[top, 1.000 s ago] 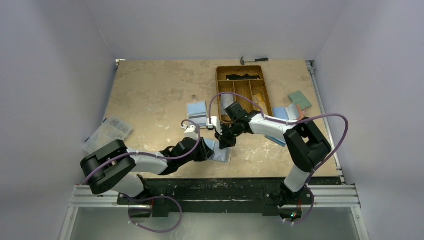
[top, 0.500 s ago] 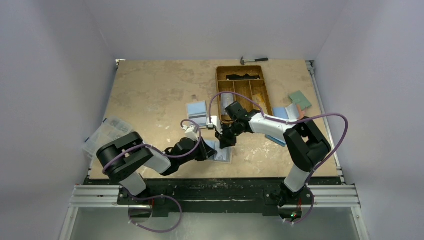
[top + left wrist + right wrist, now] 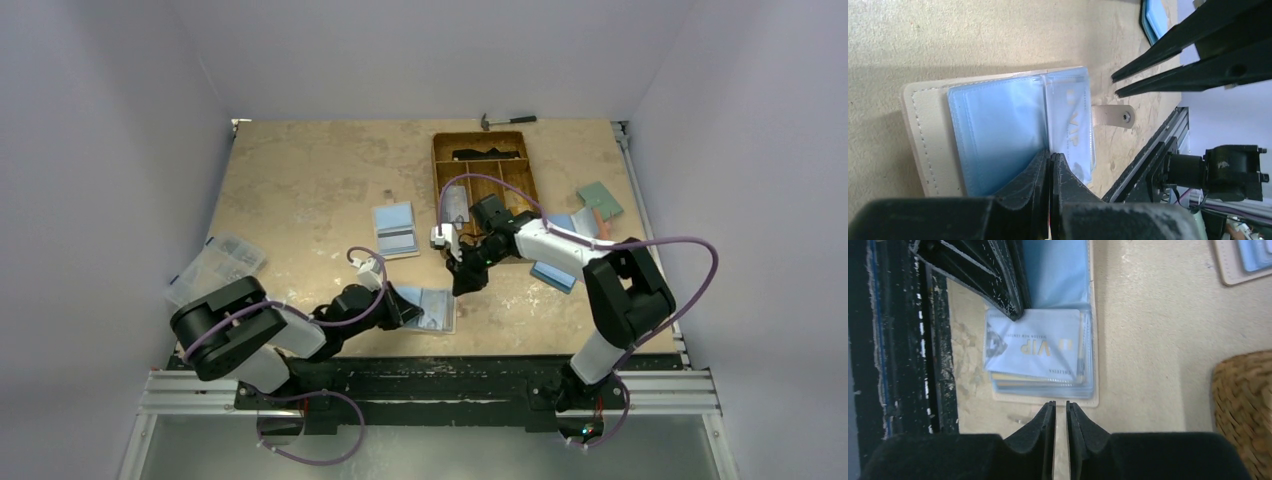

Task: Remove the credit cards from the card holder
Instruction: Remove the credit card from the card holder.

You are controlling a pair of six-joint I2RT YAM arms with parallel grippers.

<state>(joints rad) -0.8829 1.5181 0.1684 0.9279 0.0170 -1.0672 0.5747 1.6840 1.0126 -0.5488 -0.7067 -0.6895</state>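
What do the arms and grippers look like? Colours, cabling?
The left arm and right arm have white links and black joints. A purple cable loops along each. The left gripper and right gripper have black, tapered, matte fingers; the left's are scuffed white.

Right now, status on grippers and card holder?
Left gripper shut at edge of open card holder. Right gripper slightly open, empty, hovering close. VIP card sleeved, mostly uncovered.
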